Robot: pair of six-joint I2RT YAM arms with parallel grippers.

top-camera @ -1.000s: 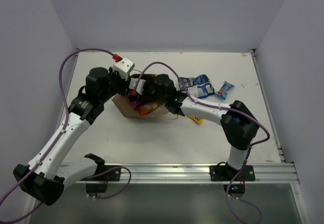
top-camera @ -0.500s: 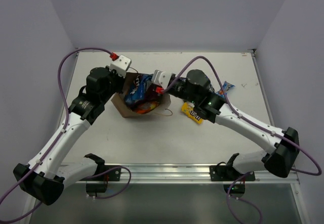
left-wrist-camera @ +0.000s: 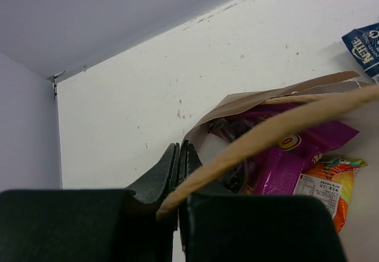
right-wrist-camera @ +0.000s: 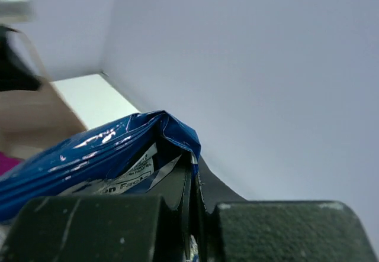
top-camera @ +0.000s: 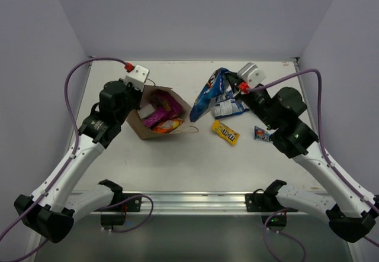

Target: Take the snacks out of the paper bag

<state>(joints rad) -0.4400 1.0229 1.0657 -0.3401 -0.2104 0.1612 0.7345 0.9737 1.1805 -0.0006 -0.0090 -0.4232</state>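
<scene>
Top view, near to far. A yellow bar-shaped packet (top-camera: 226,132) lies flat on the white worktop (top-camera: 177,161), at 4 o'clock from the brown kraft paper bag (top-camera: 142,126). A small blue wrapper (top-camera: 262,133) sits at 3 o'clock from the bar, tucked against the right arm (top-camera: 296,138).

The paper bag's mouth gapes toward the top camera, with magenta glossy pouches (top-camera: 159,109) and an orange packet (top-camera: 169,125) inside. The left pincer (left-wrist-camera: 179,149) is clamped on the bag's rim at its 10 o'clock side.

The right pincer (top-camera: 230,84) is clamped on the top corner of a blue glossy chip bag (top-camera: 206,96), which hangs at 2 o'clock from the paper bag. A blue-white packet (top-camera: 228,107) lies flat just beyond, partly hidden by the chip bag.

- **Left wrist:** the fingers pinch the paper, and the cord handle crosses the frame and hides part of the pouches.
- **Right wrist:** the jaws bite the chip bag's crimped top, and the paper bag is a blur at 9 o'clock.
- **Top view only:** bar, wrapper and blue-white packet.
</scene>
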